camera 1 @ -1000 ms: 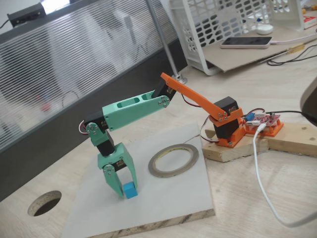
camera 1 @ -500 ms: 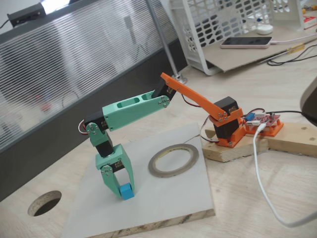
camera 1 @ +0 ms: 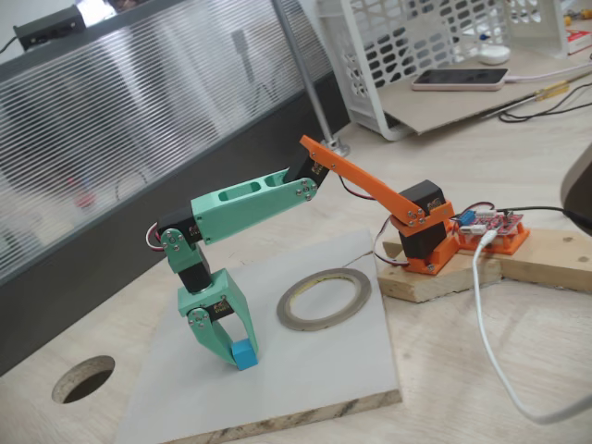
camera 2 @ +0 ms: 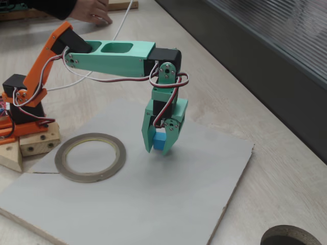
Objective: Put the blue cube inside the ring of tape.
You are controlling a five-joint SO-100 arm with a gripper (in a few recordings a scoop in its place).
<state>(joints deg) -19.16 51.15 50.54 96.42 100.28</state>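
The blue cube (camera 1: 245, 353) sits between the mint-green fingers of my gripper (camera 1: 239, 361), which points straight down over the grey board (camera 1: 305, 379). The jaws are shut on the cube (camera 2: 159, 141), whose underside is at or just above the board; I cannot tell which. The ring of tape (camera 1: 319, 325) lies flat on the board, about one ring-width to the right of the gripper in this fixed view. In another fixed view the ring of tape (camera 2: 89, 177) lies to the left of the gripper (camera 2: 158, 150), with nothing inside it.
A round hole (camera 1: 83, 377) is cut in the wooden tabletop left of the board. The orange arm base (camera 1: 427, 242) stands on wooden blocks right of the ring, with a white cable (camera 1: 490, 351) beside it. A person's hand (camera 2: 92, 10) rests at the far table edge.
The jaws have drawn together around the blue cube, which stood beside one finger a second ago. The arm has barely shifted.
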